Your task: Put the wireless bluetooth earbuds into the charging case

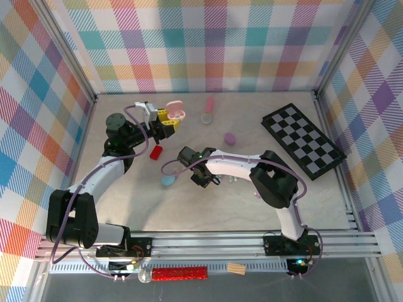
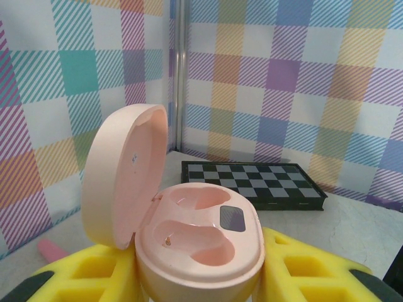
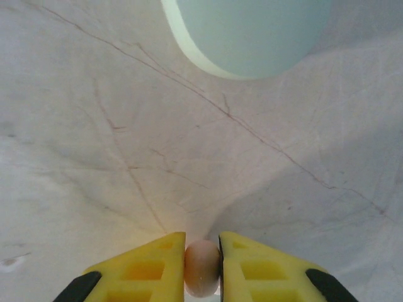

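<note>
Your right jaws are pinched on a tiny glossy pale-pink earbud [image 3: 202, 267] and point straight down at the pale marbled counter [image 3: 113, 138]. A light-blue pebble-shaped case [image 3: 252, 31] lies just ahead of them, and the right arm [image 1: 233, 165] is folded at the elbow, reaching left across the middle. Your left jaws are clamped on the base of an open pink oval charging case [image 2: 198, 242], its lid hinged up to the left and both wells empty, held upright near the far left of the counter with the left arm [image 1: 94, 179] stretched forward from its base.
</note>
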